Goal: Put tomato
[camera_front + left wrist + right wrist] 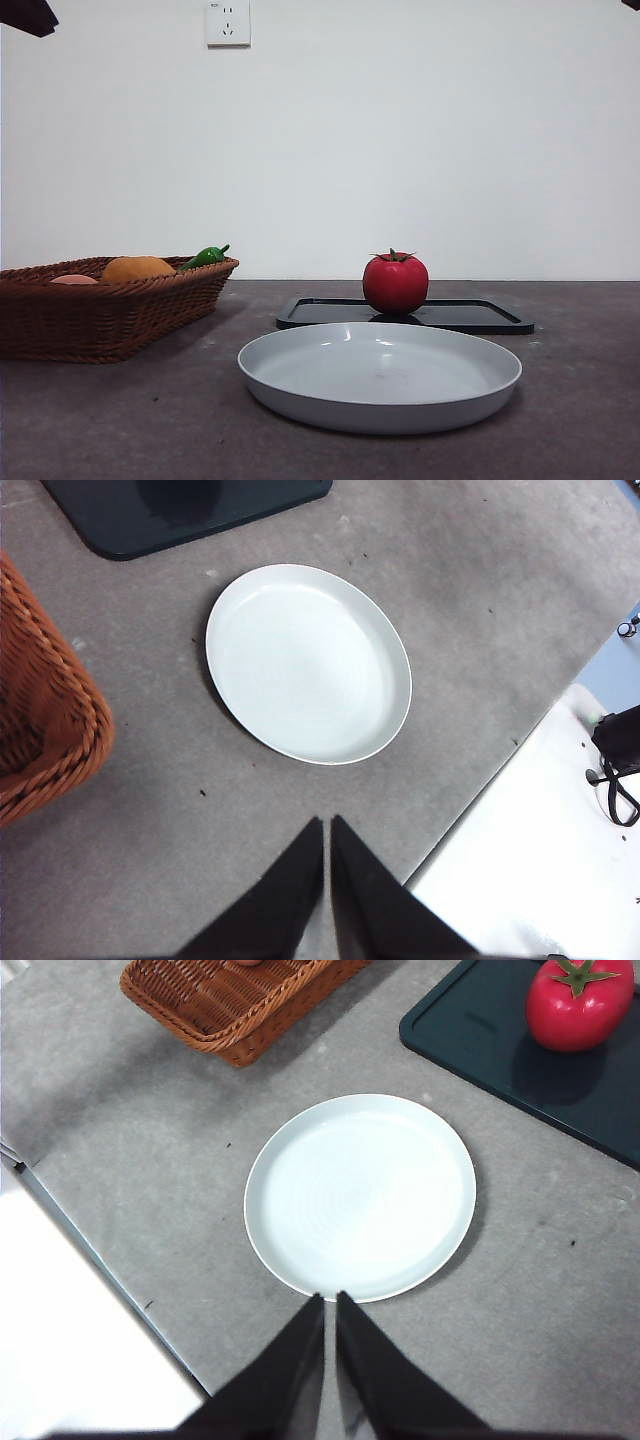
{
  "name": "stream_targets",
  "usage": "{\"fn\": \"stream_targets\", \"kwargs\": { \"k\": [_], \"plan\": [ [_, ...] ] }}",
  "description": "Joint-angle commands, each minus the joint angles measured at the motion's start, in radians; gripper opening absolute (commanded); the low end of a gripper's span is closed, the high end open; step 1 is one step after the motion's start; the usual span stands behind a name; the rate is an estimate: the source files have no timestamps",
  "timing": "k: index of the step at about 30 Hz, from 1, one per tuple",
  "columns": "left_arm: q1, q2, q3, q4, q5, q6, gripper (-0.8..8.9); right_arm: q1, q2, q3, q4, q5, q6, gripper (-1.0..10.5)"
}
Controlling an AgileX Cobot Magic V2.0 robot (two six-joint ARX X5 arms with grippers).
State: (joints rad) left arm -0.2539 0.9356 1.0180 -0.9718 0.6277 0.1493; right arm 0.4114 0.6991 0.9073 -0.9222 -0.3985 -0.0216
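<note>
Tomato: your glossy red round tomato with the dark green star-shaped stem (395,284) stands upright on the flat black rectangular tray (480,316), near the tray's middle, untouched by either arm.
Tray: it lies flat on the grey speckled counter (580,400), just behind the plate; from the right wrist you see the tomato near the middle of it.
Plate: the shallow pale grey round plate (380,400) sits on the counter in front of the tray, close to it but apart, and holds nothing.
Basket: the brown woven wicker basket (100,320) stands to the left in the front view, well apart from the plate; you can see a round orange fruit (137,268), a green pepper (205,257) and a pale pink rounded item (74,280) over its rim.
Left fingers: the left gripper (327,822) hangs high above the counter, off to the left, its black fingers (290,890) pressed almost together with only a thin slit between them, holding nothing.
Right fingers: the right gripper (330,1298) hangs high above the counter, off to the right, its fingers (375,1370) likewise nearly touching and holding nothing.
Wall: a white wall with a white socket (227,22) stands behind the counter.
</note>
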Motion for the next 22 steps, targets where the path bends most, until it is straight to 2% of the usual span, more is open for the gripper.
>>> {"fn": "stream_targets", "kwargs": {
  "k": [1,16,18,22],
  "plan": [
    [-0.003,0.005,0.021,0.007,0.005,0.018,0.10,0.005,0.005,0.007,0.013,-0.002,0.007,0.1],
    [-0.001,-0.009,0.021,0.047,-0.005,0.022,0.10,0.005,0.005,0.007,0.013,-0.002,0.007,0.1],
    [0.023,-0.032,0.021,0.096,-0.063,0.023,0.10,0.005,0.005,0.007,0.013,-0.002,0.007,0.1],
    [0.122,-0.109,0.002,0.327,-0.143,0.014,0.09,0.005,0.005,0.007,0.013,-0.002,0.007,0.1]
  ]
}}
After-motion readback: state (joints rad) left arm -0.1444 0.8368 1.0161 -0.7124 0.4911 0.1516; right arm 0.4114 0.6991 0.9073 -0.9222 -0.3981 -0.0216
